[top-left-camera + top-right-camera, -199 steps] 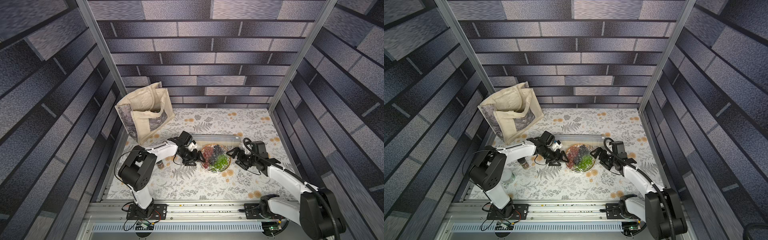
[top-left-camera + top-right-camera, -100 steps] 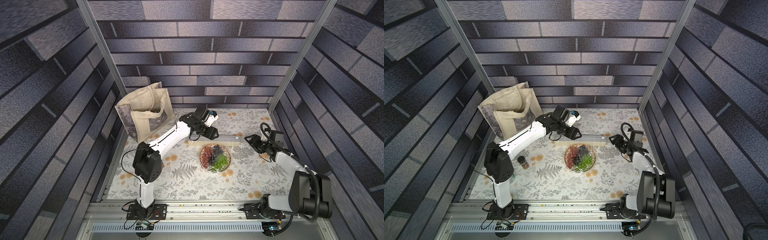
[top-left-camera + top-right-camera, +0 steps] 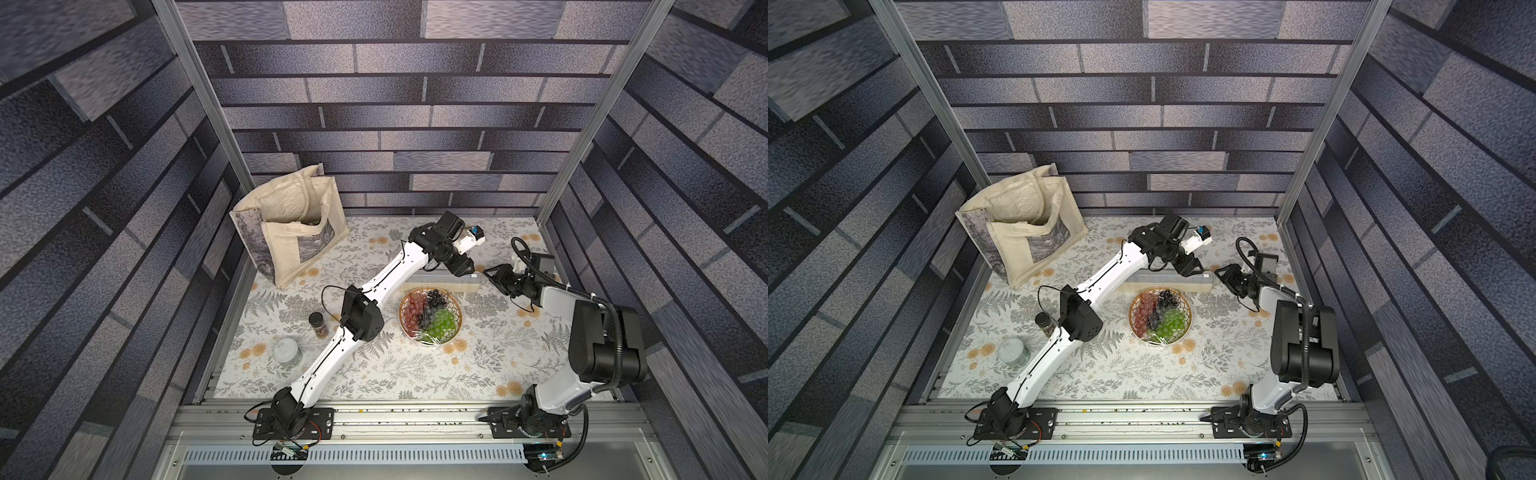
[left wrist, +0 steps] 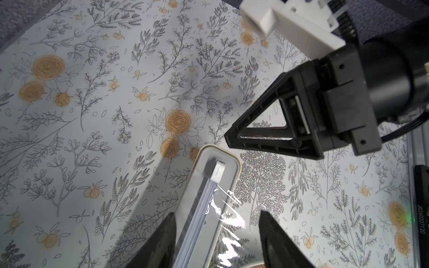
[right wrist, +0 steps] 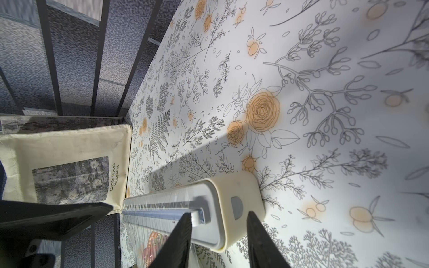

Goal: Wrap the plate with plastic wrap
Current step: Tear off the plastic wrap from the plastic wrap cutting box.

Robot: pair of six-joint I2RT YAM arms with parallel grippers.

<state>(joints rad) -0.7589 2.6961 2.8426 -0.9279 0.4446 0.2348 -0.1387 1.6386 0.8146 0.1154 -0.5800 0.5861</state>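
The left arm [image 3: 386, 278] and right arm [image 3: 557, 299] are white with black joints. A ribbed black hose [image 3: 619, 345] runs along the right one. A white block [image 4: 294, 23] sits just behind the right gripper [image 3: 493, 273]. Its fingers [image 4: 278, 146] are black triangles.

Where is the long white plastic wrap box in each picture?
A top view: the dispenser box lies just beyond the plate, toward the back wall.
A top view: the dispenser box, same spot.
Left wrist: its end, seen between the left gripper's jaws.
Right wrist: its rounded end, seen between the right gripper's jaws.
Landmark: the right gripper, by that end in every view.
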